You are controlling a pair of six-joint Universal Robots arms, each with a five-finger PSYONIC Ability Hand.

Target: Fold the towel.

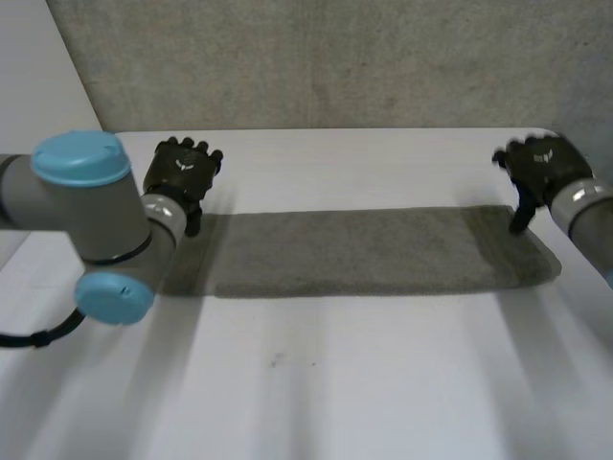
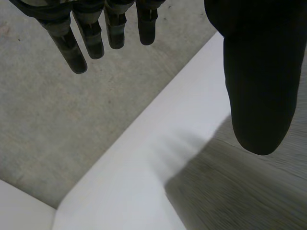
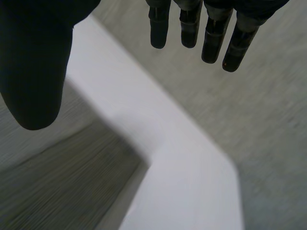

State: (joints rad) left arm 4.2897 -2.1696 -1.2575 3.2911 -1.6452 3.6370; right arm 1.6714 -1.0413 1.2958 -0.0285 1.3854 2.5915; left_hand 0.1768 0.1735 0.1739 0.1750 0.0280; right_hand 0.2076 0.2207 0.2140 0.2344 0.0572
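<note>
A grey towel (image 1: pixel 364 251) lies flat on the white table (image 1: pixel 335 383) as a long narrow strip running left to right. My left hand (image 1: pixel 182 172) hovers just past the towel's far left corner, open, holding nothing. In the left wrist view its fingers (image 2: pixel 86 33) hang straight and apart from the thumb, with the towel corner (image 2: pixel 240 191) under the thumb. My right hand (image 1: pixel 541 168) hovers over the far right corner, open and empty. Its fingers (image 3: pixel 211 33) are straight, and the towel (image 3: pixel 62 182) lies below the thumb.
The table's far edge (image 1: pixel 335 132) runs just behind both hands, with a grey wall beyond it. Bare white table stretches in front of the towel. My left arm's elbow (image 1: pixel 96 220) stands beside the towel's left end.
</note>
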